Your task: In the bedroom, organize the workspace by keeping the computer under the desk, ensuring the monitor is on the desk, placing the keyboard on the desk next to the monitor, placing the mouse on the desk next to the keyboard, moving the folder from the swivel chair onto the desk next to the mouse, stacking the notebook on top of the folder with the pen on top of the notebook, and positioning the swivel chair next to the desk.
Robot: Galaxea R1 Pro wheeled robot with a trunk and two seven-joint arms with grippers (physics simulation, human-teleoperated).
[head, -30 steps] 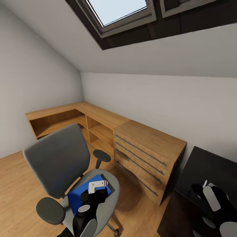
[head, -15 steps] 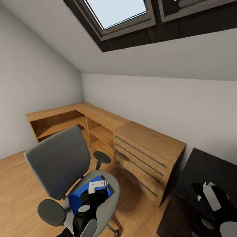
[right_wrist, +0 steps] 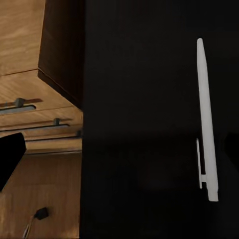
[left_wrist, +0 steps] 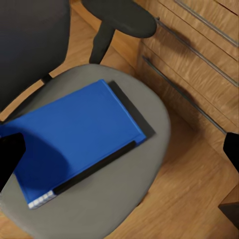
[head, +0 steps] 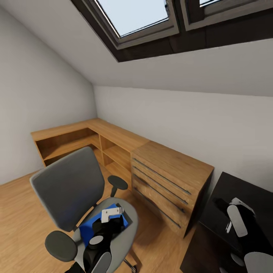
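Folder [left_wrist: 74,142] is lying flat on swivel chair [head: 68,185] seat, directly below left gripper [left_wrist: 119,149], whose jaws are standing wide apart w/ nothing held. Probably light, stiff, slick cover; best pinched at overhanging edge. Right gripper [right_wrist: 119,164] is hanging open, empty, above pen [right_wrist: 206,119] on glossy black desk [right_wrist: 139,99]. Attic room, wood floor.

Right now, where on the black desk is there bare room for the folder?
The desk top is bare between its edge by the wooden drawer chest and the pen. The folder covers part of the swivel chair seat.
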